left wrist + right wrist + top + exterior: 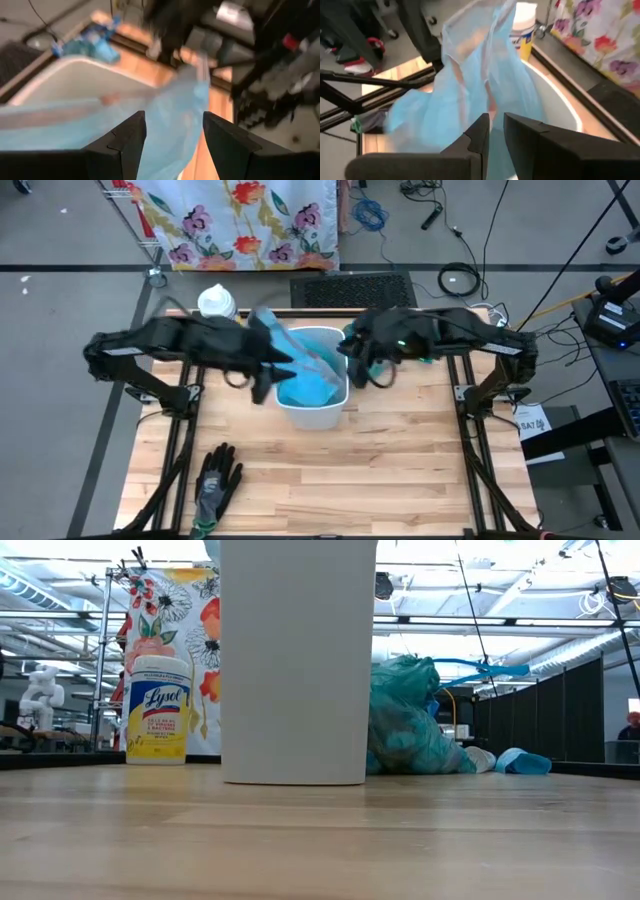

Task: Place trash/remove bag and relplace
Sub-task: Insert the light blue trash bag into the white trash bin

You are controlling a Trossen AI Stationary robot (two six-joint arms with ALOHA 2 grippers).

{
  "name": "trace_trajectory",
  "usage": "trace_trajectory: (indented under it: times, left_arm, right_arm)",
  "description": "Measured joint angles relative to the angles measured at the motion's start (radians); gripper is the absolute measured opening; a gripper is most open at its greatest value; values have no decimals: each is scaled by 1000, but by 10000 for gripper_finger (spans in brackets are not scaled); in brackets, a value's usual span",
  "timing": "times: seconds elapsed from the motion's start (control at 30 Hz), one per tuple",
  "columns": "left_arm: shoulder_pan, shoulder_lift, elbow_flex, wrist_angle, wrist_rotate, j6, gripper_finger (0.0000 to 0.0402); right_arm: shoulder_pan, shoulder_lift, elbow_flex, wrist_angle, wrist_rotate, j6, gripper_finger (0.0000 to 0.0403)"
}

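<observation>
A white bin (312, 408) stands mid-table, and a thin blue bag (305, 375) lies in and over its mouth. My right gripper (496, 131) is over the bin's right rim, nearly shut, not holding the bag. My left gripper (172, 137) hovers open over the bin's left rim (75, 65), with bag film (175, 115) showing between its fingers. A filled teal bag (410, 725) rests on the table right of the bin. No loose trash shows. My right gripper is clear of the blue bag's film (490, 107), coming slanting down from the table's right. The film runs up from the bin toward the left arm, and the bag's lower part hangs into the bin. My left gripper: the film shows between its open fingers; whether it touches them I cannot tell.
A Lysol wipes canister (217, 302) stands at the far left of the bin. A black-and-grey glove (215, 480) lies near the front left edge. Small blue bundles (520, 761) lie right of the filled bag. Bare wood stretches in front of the bin.
</observation>
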Motion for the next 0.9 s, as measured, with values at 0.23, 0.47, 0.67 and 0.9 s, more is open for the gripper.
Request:
trace_trajectory:
  times: [0.23, 0.47, 0.67, 0.9]
  left_arm:
    - [2, -103, 29, -110, -155, -119, 188]
    - [2, -109, 27, -357, -240, -305, 166]
    - [5, -70, 26, -401, -236, -337, 164]
    - [35, -44, 26, -495, -235, -394, 164]
  right_arm:
    - [-118, 74, 0, 99, -120, -68, 50]
    - [-190, 122, 0, 160, -244, -166, 50]
    - [-204, 149, 0, 174, -251, -196, 50]
    - [-204, 173, 0, 205, -327, -197, 50]
